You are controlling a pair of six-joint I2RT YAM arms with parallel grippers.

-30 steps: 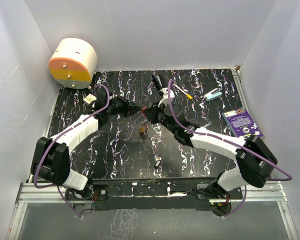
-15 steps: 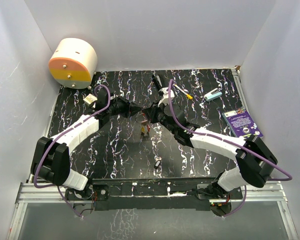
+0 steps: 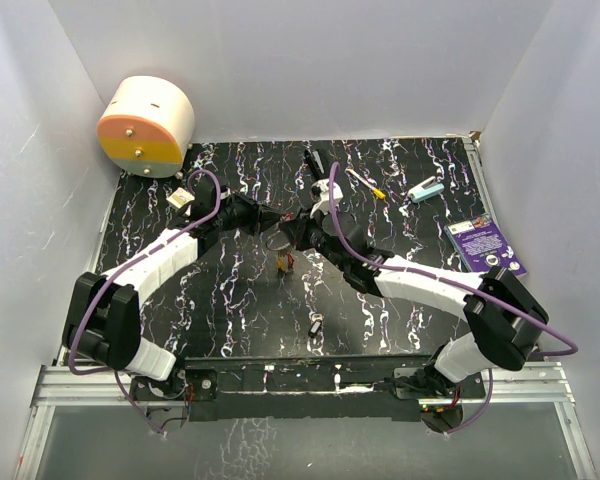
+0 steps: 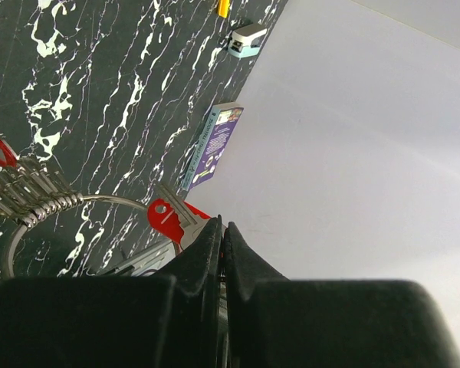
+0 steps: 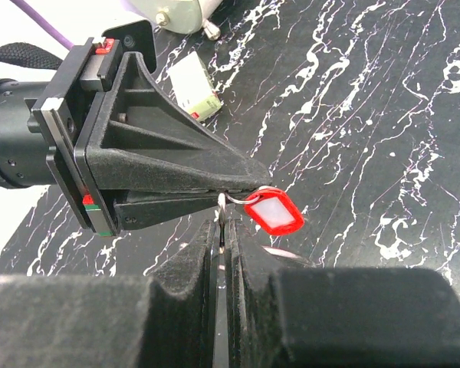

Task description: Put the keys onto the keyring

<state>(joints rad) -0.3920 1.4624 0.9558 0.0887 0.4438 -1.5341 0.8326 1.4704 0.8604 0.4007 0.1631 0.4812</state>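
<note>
Above the black, white-veined tabletop (image 3: 410, 300), the left gripper (image 3: 276, 224) and right gripper (image 3: 297, 232) are met tip to tip, both pressed together. The thin silver wire keyring (image 4: 111, 198), hung with several small metal keys (image 4: 19, 192), is held aloft between them, its wire seemingly pinched by the right. The left pinches the red key. The red-headed metal key (image 4: 167, 217) is judged mid-threading. Next it must be slid fully round the wire.

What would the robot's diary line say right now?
left gripper: shut on red key | right gripper: shut on keyring | other keys: bunched on keyring
</note>
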